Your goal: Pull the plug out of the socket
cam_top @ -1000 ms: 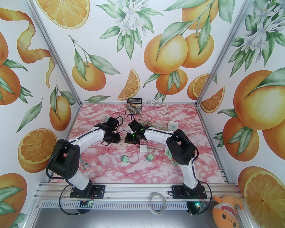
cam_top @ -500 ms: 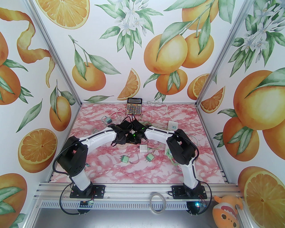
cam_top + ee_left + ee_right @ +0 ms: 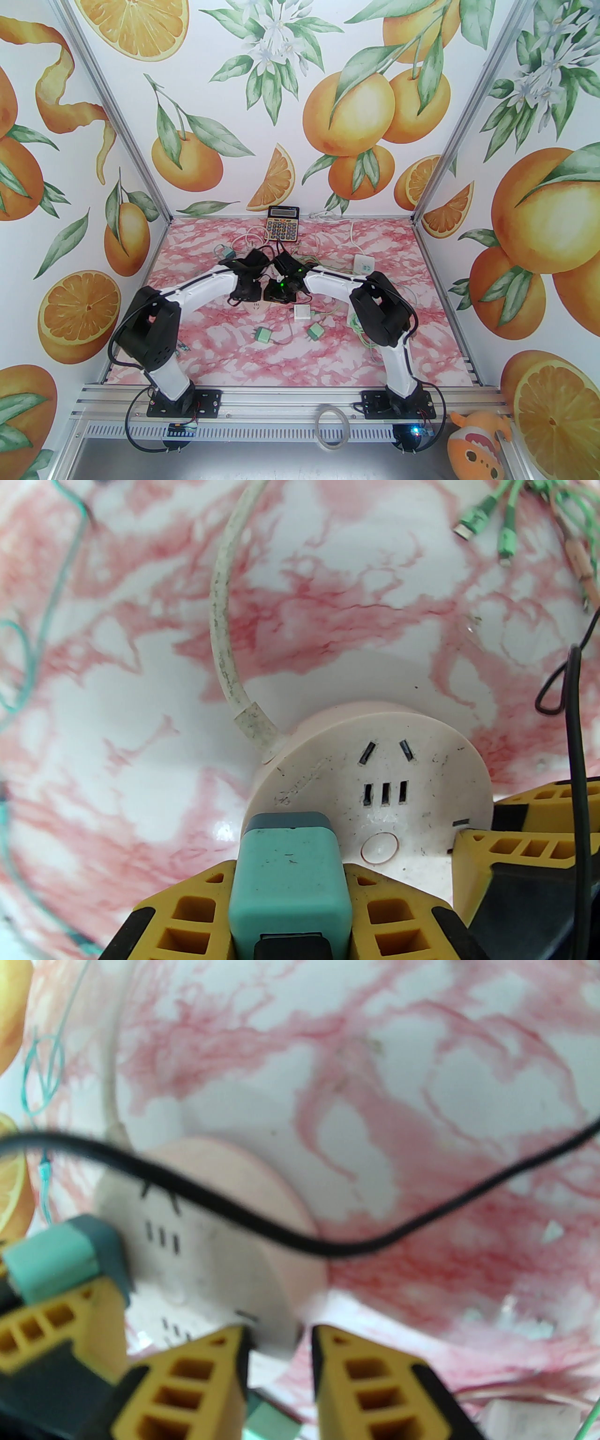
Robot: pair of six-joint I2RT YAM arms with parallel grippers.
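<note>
A round pale-pink socket [image 3: 412, 761] lies on the pink marble table, its white cord [image 3: 219, 620] running away from it. A green plug [image 3: 288, 878] sits with its dark front end against the socket's face. My left gripper [image 3: 290, 873] is shut on the plug, one yellow finger on each side. My right gripper [image 3: 279, 1335] is shut on the socket's [image 3: 220, 1260] near rim. From the right wrist the plug [image 3: 51, 1255] shows at far left. From above, both grippers [image 3: 247, 293] [image 3: 276, 293] meet over the socket [image 3: 257, 307].
A calculator [image 3: 282, 224] stands at the back. A white adapter [image 3: 301, 312], two loose green plugs [image 3: 263, 334] [image 3: 315, 331] and a white square socket [image 3: 363, 264] lie nearby among thin green cables. A black wrist cable [image 3: 328, 1243] hangs across the right wrist view.
My left arm swung right over the socket, beside the right gripper, then eased slightly back left. The right arm stayed put.
</note>
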